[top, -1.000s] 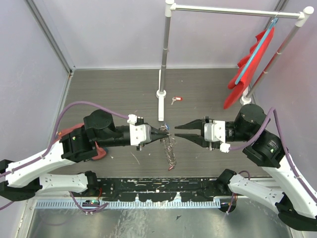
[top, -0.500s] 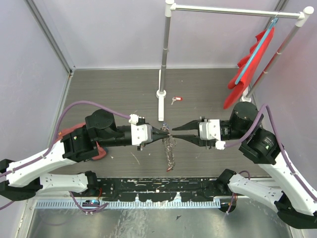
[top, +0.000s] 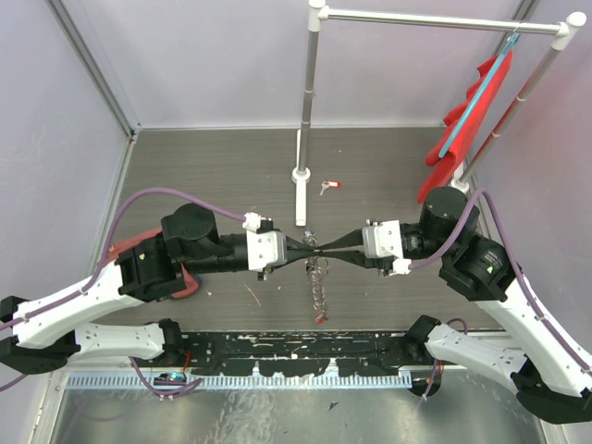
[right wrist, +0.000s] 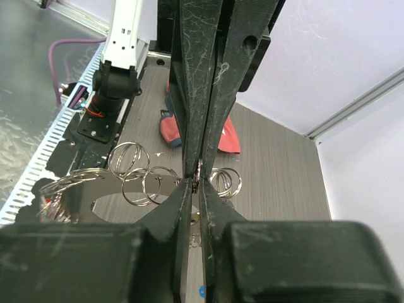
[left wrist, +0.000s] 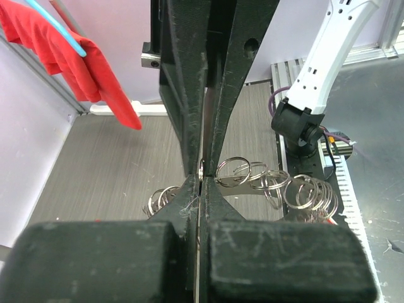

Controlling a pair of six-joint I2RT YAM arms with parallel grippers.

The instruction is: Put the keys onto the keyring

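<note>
Arms extended inward, level; left tool (top: 308, 246) and right tool (top: 326, 247) meet tip to tip, jaws of both closed.

No legible text, label, brand, number or sign in any of the three views.
</note>
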